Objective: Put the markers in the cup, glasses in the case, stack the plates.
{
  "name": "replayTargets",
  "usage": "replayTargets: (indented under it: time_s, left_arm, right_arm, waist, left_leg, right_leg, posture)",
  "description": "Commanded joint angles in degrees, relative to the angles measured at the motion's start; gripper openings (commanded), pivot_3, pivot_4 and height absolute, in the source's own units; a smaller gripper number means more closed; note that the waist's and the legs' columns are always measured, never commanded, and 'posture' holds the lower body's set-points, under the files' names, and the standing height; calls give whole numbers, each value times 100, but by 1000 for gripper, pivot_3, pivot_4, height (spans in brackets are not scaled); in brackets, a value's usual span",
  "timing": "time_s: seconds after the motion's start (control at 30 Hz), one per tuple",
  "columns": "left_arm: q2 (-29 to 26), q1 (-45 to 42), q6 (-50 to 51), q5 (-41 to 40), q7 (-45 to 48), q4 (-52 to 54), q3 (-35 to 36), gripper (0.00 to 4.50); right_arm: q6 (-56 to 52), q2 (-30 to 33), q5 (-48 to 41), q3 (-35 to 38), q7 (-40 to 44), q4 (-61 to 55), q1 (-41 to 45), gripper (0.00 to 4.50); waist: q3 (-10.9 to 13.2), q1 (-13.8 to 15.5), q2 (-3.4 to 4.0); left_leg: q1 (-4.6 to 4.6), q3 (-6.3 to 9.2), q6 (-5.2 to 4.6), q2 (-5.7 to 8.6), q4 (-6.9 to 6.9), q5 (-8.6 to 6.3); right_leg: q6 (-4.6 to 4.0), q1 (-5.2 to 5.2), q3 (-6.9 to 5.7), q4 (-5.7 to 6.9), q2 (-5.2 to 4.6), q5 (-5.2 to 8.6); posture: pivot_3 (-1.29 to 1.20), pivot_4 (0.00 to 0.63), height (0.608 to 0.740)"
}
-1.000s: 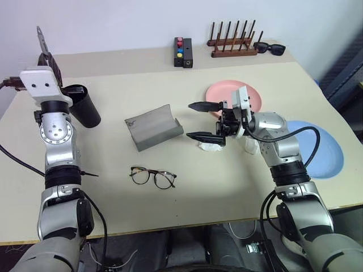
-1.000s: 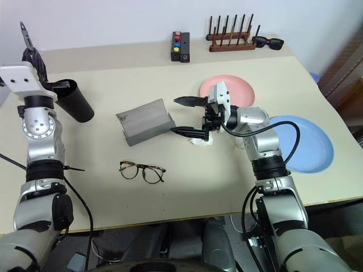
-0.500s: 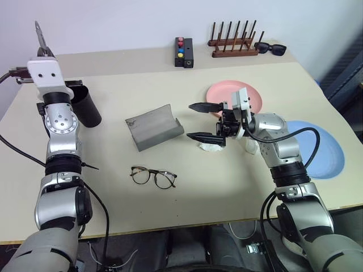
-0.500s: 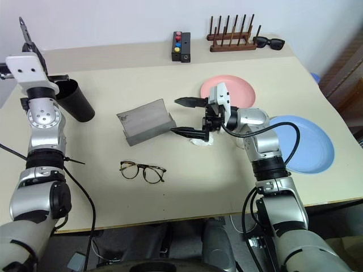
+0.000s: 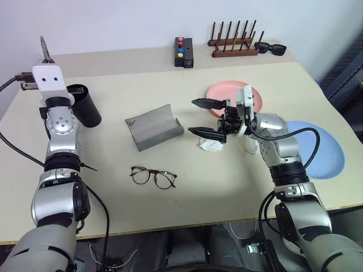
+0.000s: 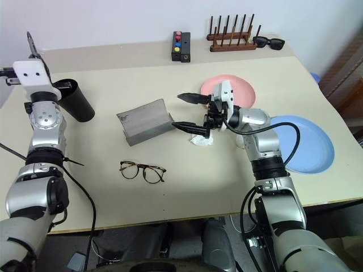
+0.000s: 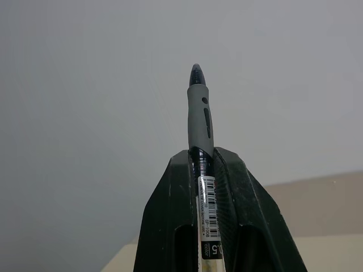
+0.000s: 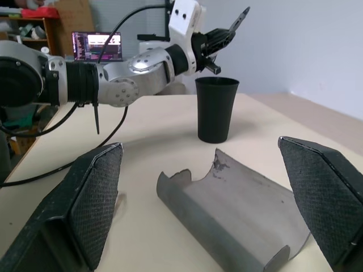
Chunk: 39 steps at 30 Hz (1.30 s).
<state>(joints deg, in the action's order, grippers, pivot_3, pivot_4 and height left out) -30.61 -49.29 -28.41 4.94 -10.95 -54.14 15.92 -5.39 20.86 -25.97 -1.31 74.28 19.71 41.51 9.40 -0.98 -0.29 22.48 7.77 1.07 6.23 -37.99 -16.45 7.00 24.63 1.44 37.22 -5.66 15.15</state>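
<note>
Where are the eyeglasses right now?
In the left eye view, the eyeglasses lie open on the table's near left-centre part, just in front of the open grey case.

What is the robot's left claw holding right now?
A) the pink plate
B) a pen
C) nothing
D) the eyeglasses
B: the left claw is shut on a pen, whose grey grip sticks out past the fingertips, raised by the black cup.
</note>
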Motion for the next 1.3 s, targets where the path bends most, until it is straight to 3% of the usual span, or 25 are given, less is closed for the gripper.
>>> replayTargets:
  time_s: [0.03,1.17,1.3]
  left_arm:
    - [-96,-101,-142,-64,32,56,-27,95]
    - [-27,-114,-179,-59,32,18,-238,95]
    - [-25,-125,-196,-74,46,6,-239,1758]
  right_arm:
    - [167,-84,-68,152,-70,-1,190,4500]
    - [425,-102,12,140,-277,104,161,4500]
    - [417,-99,9,138,-291,72,145,4500]
  waist:
    - [0,-3,0]
    - [0,-11,0]
    - [0,-11,0]
  left_leg:
    - [0,0,0,0,0,0]
    - [0,0,0,0,0,0]
    - [0,0,0,0,0,0]
  right_leg:
    - [0,0,0,0,0,0]
    - [0,1,0,2,0,0]
    - [0,1,0,2,0,0]
  posture:
    - [0,150,740]
    - [0,150,740]
    - [0,150,740]
